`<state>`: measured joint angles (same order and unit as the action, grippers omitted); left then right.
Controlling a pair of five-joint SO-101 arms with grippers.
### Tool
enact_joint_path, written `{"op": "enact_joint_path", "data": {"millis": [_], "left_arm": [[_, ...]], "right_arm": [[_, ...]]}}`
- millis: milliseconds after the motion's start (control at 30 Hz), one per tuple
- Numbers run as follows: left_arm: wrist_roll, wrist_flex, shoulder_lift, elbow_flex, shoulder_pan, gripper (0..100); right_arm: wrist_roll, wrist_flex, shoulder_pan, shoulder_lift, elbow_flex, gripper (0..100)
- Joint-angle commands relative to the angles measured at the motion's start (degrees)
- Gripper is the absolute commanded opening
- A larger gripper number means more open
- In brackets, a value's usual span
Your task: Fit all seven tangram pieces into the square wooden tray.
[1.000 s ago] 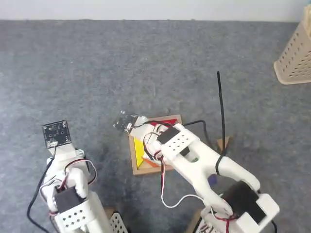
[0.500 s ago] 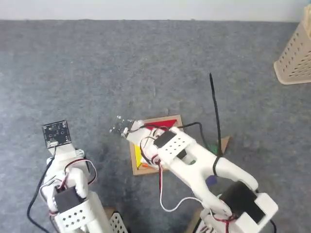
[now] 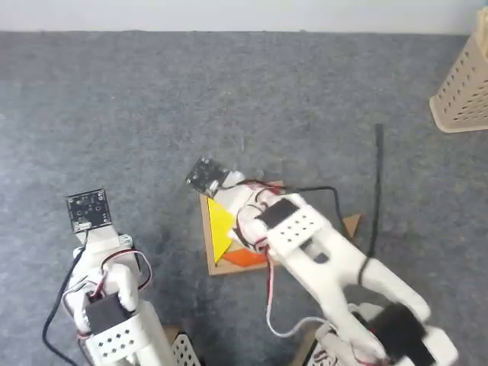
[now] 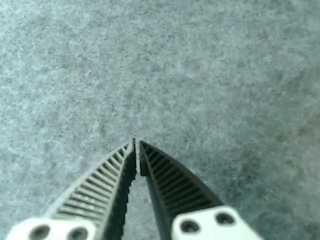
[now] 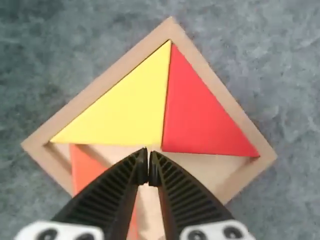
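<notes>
Grey, felt-like fabric covers the whole bench, fuzzy and flat. At the near left edge sits the white plastic left arm, well apart from the action. Its wrist view shows the left claw with ribbed fingers pressed together on nothing, above bare grey fabric.

Over to the middle: there's the tray, square, pale wood with a raised rim. A yellow triangle lies along its left side and an orange piece sits at the near edge. The right arm stretches straight across the tray's right half and covers it from above, wires looping round it.

The right wrist view opens that up. The yellow triangle and a red triangle, both large, flat and smooth, sit edge to edge inside the rim. The right claw hangs closed and empty over the bare wood below them. It cuts off the orange piece, so that shape is hard to call.

Further right, a black cable runs up the bench. A tan wooden corner pokes out from behind the arm, mostly hidden. At the far right edge stands a cream perforated basket, cropped.
</notes>
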<state>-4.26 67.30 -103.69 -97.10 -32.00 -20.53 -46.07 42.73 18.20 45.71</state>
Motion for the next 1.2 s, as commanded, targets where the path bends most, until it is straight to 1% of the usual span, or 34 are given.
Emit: {"op": "enact_joint_path", "data": {"millis": [0, 133, 233, 300, 467, 733, 900, 1167], "left_arm": [[0.9, 0.4, -0.4, 0.5, 0.2, 1], [0.9, 0.4, -0.4, 0.5, 0.2, 1], [0.9, 0.4, -0.4, 0.5, 0.2, 1], [0.9, 0.4, -0.4, 0.5, 0.2, 1], [0.9, 0.4, -0.4, 0.5, 0.2, 1], [0.9, 0.4, -0.4, 0.5, 0.2, 1], [0.9, 0.4, -0.4, 0.5, 0.2, 1], [0.9, 0.4, -0.4, 0.5, 0.2, 1]], "right_arm": [[0.6, -1.5, 0.4, 8.3, 2.4, 0.7], [-1.8, -2.4, 2.9, 8.6, 6.9, 0.7], [-2.2, -2.3, 3.2, 5.8, 8.8, 0.7], [-2.2, -2.2, 3.2, 3.4, 8.9, 0.7], [-2.0, 2.9, 3.2, -2.7, 8.8, 0.7], [-1.9, 2.4, 3.1, -4.4, 6.8, 0.7], [-1.8, 1.9, 3.1, -2.2, 6.9, 0.7], [-1.8, -4.9, 3.5, 10.8, 8.9, 0.7]]}}
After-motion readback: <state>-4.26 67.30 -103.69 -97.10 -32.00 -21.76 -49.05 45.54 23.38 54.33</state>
